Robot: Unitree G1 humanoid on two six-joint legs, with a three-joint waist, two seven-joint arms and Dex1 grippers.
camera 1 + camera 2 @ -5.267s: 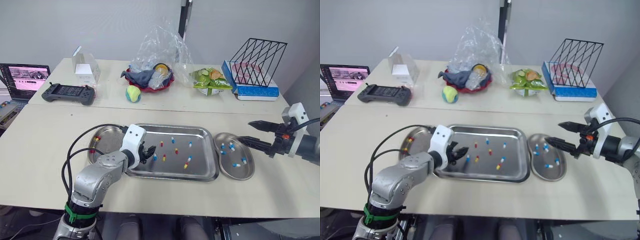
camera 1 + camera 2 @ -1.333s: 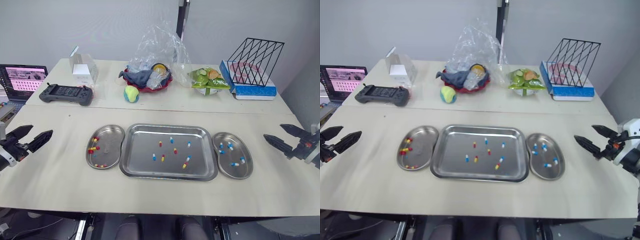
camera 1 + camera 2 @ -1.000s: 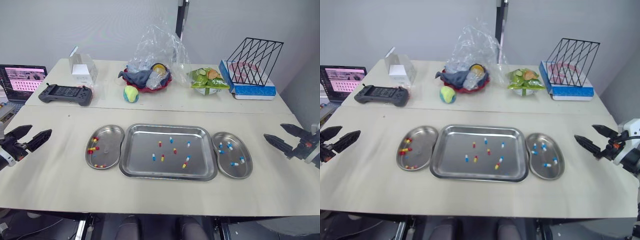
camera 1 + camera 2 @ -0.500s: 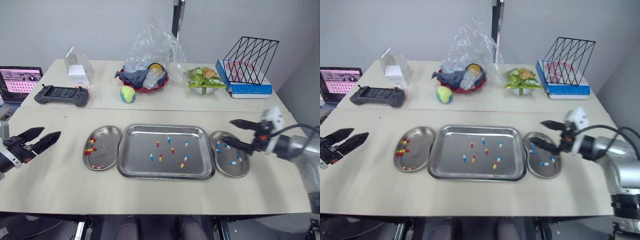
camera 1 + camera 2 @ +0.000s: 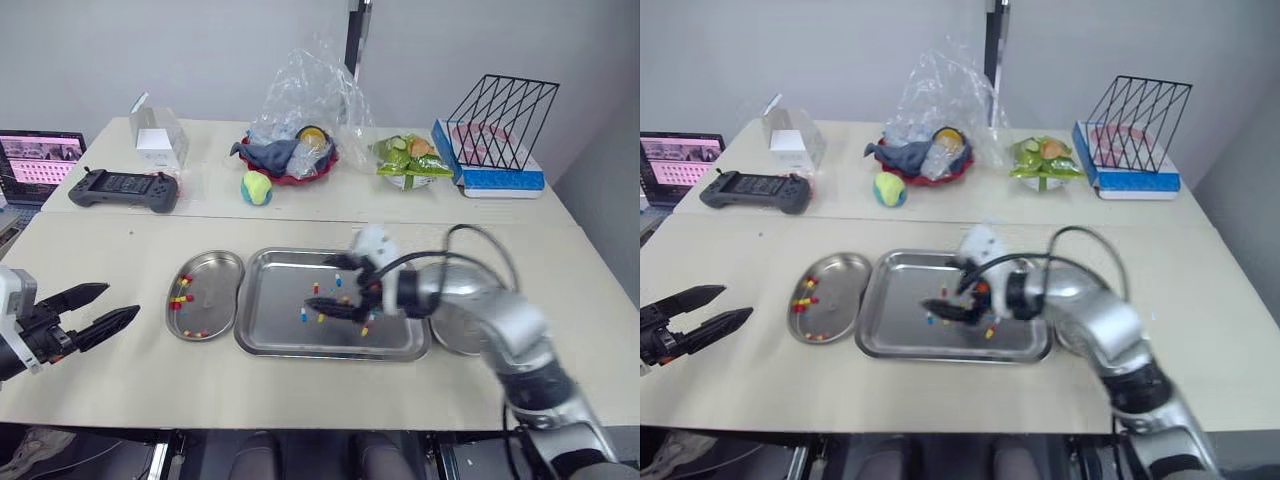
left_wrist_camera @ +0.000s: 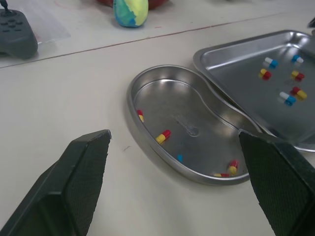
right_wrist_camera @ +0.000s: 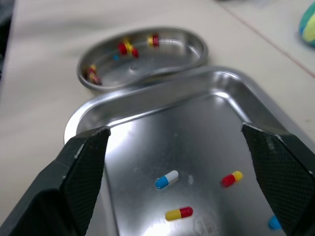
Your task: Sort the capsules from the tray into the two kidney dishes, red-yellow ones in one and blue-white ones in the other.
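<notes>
**Right gripper** [image 5: 318, 281]: positioned over the left half of the tray [image 5: 272, 275]. Its fingers [image 7: 81, 172] are spread wide with nothing between them. In the right wrist view, a blue-white capsule [image 7: 166, 179] and two red-yellow capsules [image 7: 231, 178] lie on the tray floor between the fingers. A further blue piece at the frame edge is cut off. Whether the fingertips touch the tray floor cannot be determined.

**Left gripper** [image 5: 121, 299]: near the left edge of the table [image 5: 120, 250], well apart from the dishes. Its fingers are spread and empty.

**Left kidney dish** [image 5: 212, 272]: just beside the tray's left rim. It holds sorted red-yellow pieces [image 6: 163, 135], mostly near its walls. One small blue item [image 6: 180, 158] also lies in it, too small to identify as a whole capsule.

**Right kidney dish** [image 5: 448, 338]: beside the tray's right rim and mostly hidden behind the right forearm. Its contents cannot be read.

**Tray contents**: in the head views the right gripper and wrist cover part of the tray floor, so no count is possible. The left wrist view shows both colours mixed there, with the tray cut off by the frame edge.

**Background**: a laptop [image 5: 40, 165] is cut off at the left frame edge. A game controller [image 5: 122, 188] and a ball [image 5: 256, 187] sit on the far table. A plastic bag [image 5: 310, 90] covers a red bowl [image 5: 300, 178], and what the bowl holds is unclear.
</notes>
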